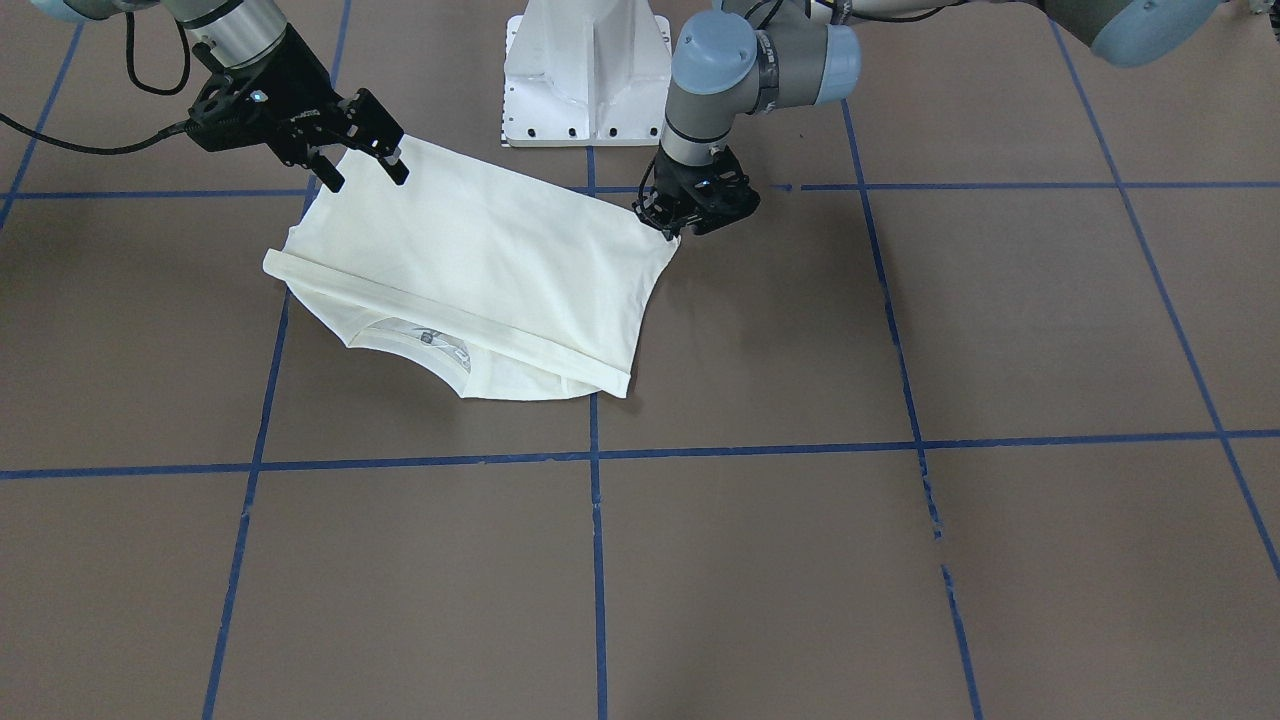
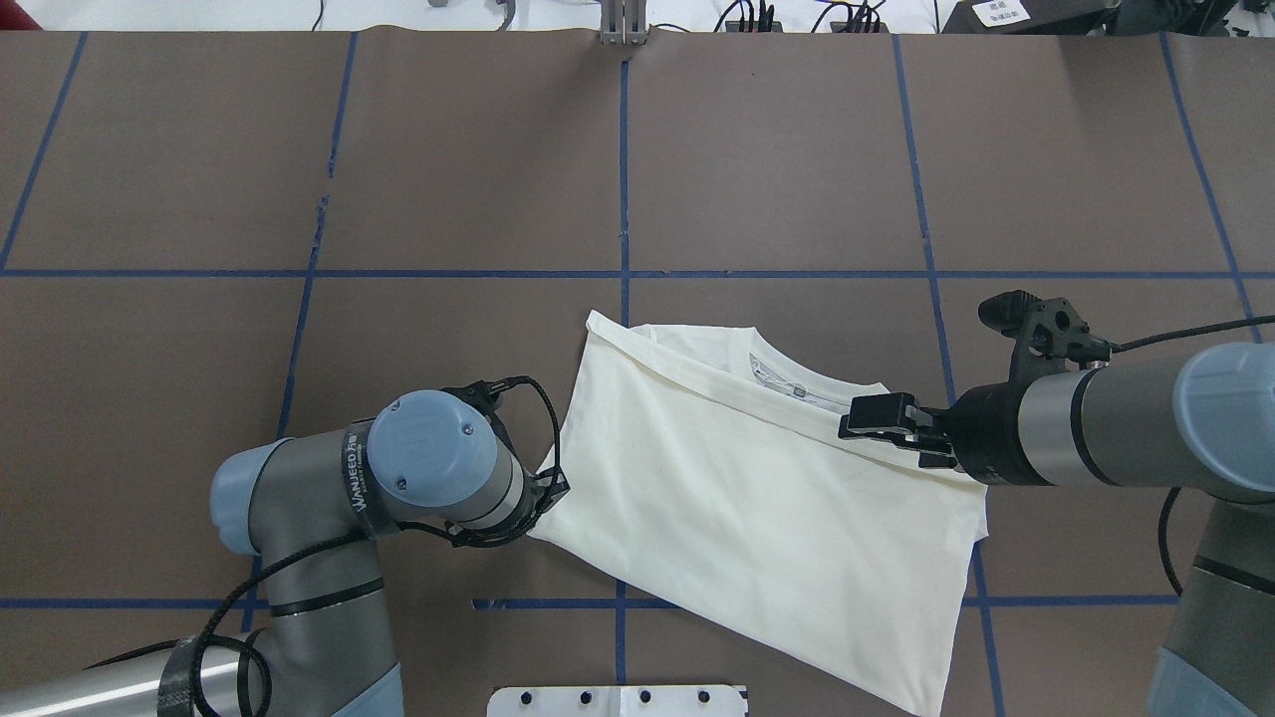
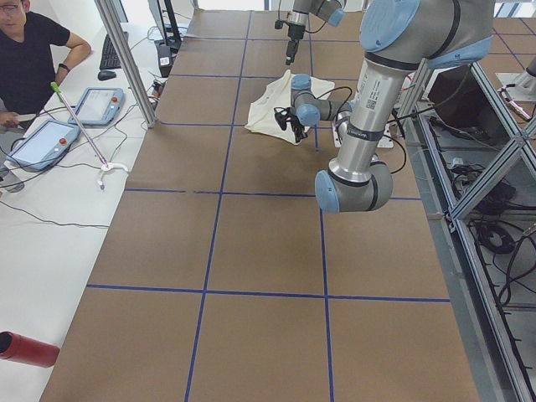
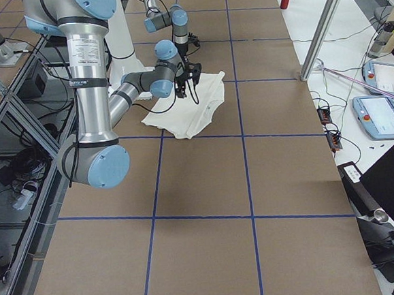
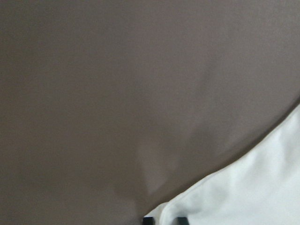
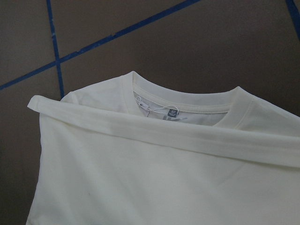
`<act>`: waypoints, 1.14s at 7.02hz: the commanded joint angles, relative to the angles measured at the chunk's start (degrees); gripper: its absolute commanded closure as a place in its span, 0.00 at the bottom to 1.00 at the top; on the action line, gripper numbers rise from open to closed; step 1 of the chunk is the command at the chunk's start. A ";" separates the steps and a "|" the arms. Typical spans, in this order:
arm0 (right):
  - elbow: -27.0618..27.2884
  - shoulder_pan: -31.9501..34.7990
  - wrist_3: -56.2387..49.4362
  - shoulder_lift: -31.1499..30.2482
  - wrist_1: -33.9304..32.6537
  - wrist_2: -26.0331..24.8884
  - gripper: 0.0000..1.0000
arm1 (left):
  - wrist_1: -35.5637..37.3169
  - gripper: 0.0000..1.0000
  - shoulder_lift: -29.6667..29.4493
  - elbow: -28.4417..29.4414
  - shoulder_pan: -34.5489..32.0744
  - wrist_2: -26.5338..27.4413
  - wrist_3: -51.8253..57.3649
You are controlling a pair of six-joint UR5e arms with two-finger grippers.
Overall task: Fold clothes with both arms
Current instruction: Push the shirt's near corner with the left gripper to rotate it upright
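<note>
The folded T-shirt (image 1: 480, 270) lies on the brown table (image 1: 900, 560) near the white base (image 1: 585, 80). The left gripper (image 1: 668, 234) pinches its corner; the right gripper (image 1: 368, 178) hovers over the opposite corner, fingers (image 1: 395, 165) spread.

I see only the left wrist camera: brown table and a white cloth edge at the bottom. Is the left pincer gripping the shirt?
Observer: Yes. In the front view the left pincer is shut on one corner of the T-shirt, on the robot's side.
Operator: And the right pincer?
Observer: The right pincer is open and holds nothing. It hangs above the T-shirt's edge on the robot's right.
Operator: Which side is up?
Observer: The plain side. The collar, with its label showing, points away from the robot.
</note>
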 commanded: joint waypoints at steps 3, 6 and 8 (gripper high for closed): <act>-1.15 0.04 0.29 0.95 0.03 -0.05 0.00 | 0.79 1.00 -0.97 -0.18 -7.84 1.58 0.82; -2.28 0.13 0.55 0.77 -0.06 -0.22 0.00 | -0.69 1.00 -13.59 16.38 -15.68 9.14 4.85; -2.82 0.13 0.73 0.95 0.03 -0.40 0.00 | -10.66 1.00 -19.94 29.73 -19.73 9.51 9.85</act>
